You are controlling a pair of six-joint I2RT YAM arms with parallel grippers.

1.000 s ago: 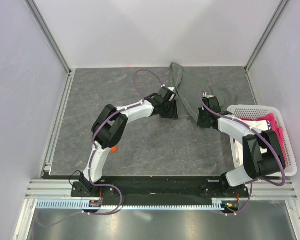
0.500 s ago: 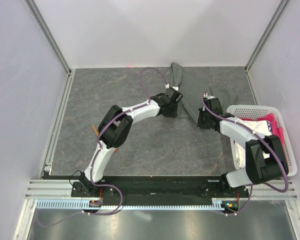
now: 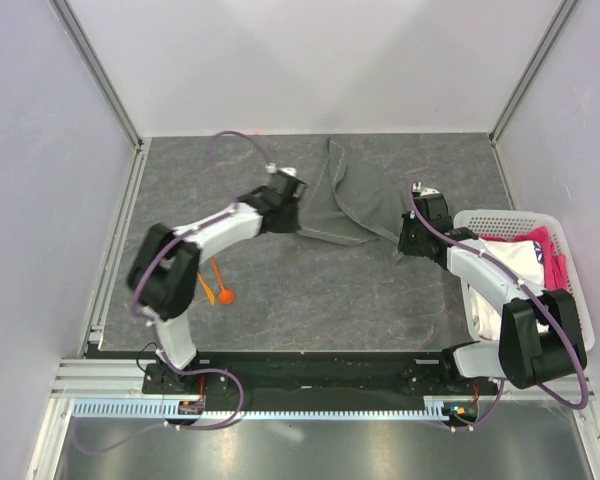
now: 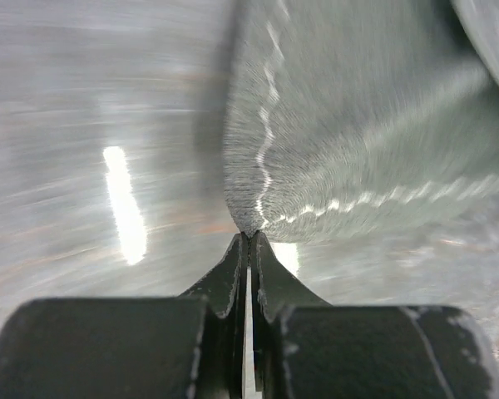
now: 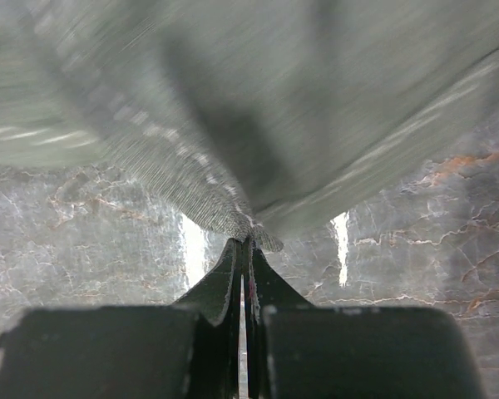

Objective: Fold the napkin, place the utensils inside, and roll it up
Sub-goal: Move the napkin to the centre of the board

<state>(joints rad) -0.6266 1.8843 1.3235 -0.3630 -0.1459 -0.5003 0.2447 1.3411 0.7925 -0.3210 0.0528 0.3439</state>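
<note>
The dark grey napkin (image 3: 345, 205) hangs partly spread between my two grippers over the back middle of the table. My left gripper (image 3: 296, 222) is shut on the napkin's left corner. In the left wrist view the gripper (image 4: 249, 236) pinches the hemmed corner of the napkin (image 4: 349, 133). My right gripper (image 3: 402, 247) is shut on the right corner. The right wrist view has that gripper (image 5: 248, 242) nipping the edge of the napkin (image 5: 258, 108). Two orange utensils (image 3: 220, 285) lie on the table at the left, beside the left arm's elbow.
A white basket (image 3: 582, 318) stands at the right edge, holding white and pink fabrics (image 3: 542, 250). The table has a dark marbled top (image 3: 330, 300). Pale walls close it in at the back and on both sides.
My left gripper shut on the napkin's corner and swung left with it, pulling the bunched cloth out wider. The right gripper stayed shut, nearly in place.
</note>
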